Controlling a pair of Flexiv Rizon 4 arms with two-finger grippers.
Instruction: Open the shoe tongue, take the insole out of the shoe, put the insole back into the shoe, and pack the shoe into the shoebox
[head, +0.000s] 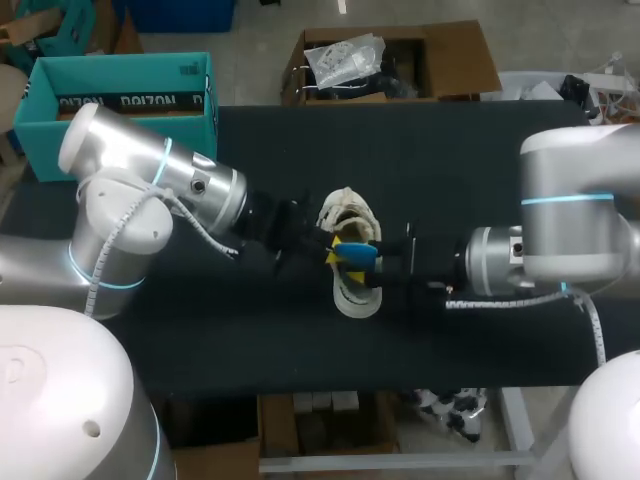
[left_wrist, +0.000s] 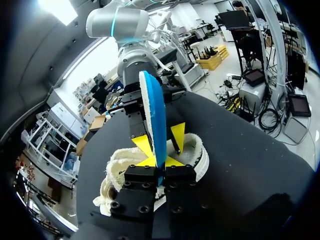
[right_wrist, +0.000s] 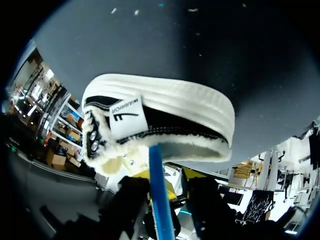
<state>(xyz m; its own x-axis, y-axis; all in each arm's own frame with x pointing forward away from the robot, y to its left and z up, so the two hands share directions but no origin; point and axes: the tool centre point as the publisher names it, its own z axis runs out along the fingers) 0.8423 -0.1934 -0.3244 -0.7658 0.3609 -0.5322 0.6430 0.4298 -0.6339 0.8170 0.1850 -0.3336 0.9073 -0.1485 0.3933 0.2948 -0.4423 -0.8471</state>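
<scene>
Above the white shoe (head: 357, 298) at the middle of the black table (head: 450, 160), the 2 grippers meet at the blue insole (head: 358, 255). The left gripper (left_wrist: 161, 164) pinches the insole, which stands on edge over the shoe's opening. The right gripper (right_wrist: 170, 187) straddles it, jaws spread, with 1 side clear of it. A teal shoebox (head: 120, 100) sits at the far left corner.

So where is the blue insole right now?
In the head view the insole is at the middle of the table, standing on edge over the white shoe, pinched in the left gripper.
</scene>
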